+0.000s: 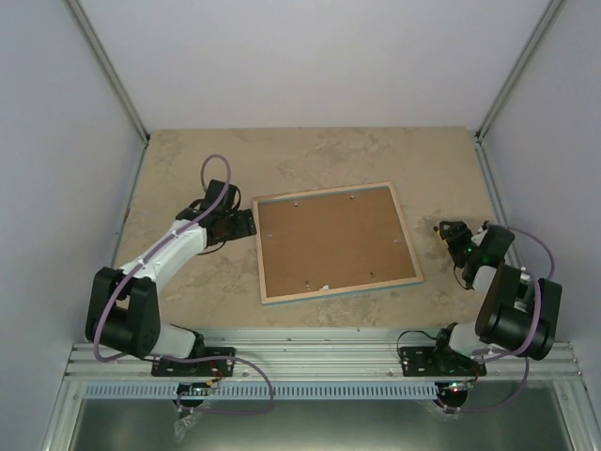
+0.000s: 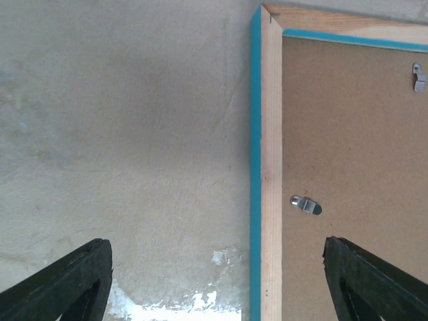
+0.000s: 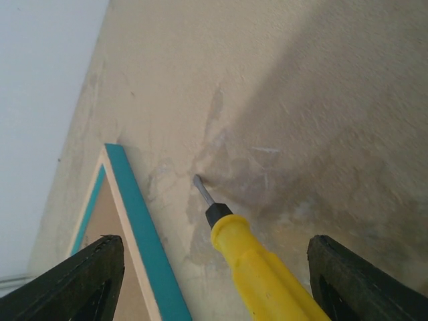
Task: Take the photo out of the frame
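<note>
The frame [image 1: 324, 191] lies face down mid-table, wood back rim up, turquoise showing on its outer edge [image 2: 255, 167]. A brown backing board [image 1: 333, 240] fills it, and the photo is hidden beneath. My left gripper [image 1: 242, 224] hangs open at the frame's left side. In the left wrist view its fingers straddle the rim [image 2: 271, 200], one over bare table, one over the board [image 2: 354, 134]. My right gripper [image 1: 449, 233] is open to the right of the frame. A yellow-handled screwdriver [image 3: 261, 274] lies loose between its fingers, tip on the table, beside the frame corner [image 3: 144, 227].
Small metal tabs [image 2: 305, 204] [image 2: 418, 77] sit on the backing board near the rim. White enclosure walls stand on three sides of the beige tabletop [image 1: 188, 169]. An aluminium rail [image 1: 319, 362] carrying the arm bases runs along the near edge.
</note>
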Motion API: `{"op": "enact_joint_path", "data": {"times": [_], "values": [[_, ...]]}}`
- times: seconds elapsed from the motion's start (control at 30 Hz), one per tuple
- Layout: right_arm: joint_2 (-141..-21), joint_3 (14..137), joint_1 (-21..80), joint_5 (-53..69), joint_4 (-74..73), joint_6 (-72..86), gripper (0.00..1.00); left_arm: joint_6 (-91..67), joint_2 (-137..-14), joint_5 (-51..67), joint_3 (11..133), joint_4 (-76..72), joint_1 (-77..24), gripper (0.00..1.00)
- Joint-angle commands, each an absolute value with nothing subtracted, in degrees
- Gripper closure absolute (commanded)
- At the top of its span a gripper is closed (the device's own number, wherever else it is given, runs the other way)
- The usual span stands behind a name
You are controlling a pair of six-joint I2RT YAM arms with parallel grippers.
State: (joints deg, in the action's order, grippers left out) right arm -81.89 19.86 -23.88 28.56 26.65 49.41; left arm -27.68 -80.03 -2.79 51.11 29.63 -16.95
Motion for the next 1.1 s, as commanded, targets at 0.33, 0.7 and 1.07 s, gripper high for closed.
{"op": "enact_joint_path", "data": {"times": [0.33,0.7,1.07], "values": [[-77.0,23.1,-24.3,21.1,8.4,38.0,0.14,-28.6,-82.3,5.2,49.9,31.2,-16.6,0.11],[-75.2,25.7,-24.1,15.0,-3.7,32.5,0.03,-30.5,-82.4,10.0,47.9,31.0,-16.7,0.09],[-78.6,31.1,-20.1,8.2,-12.3,25.1,0.02,-30.6,-83.1,10.9,47.9,30.8,-16.9,0.08]]}}
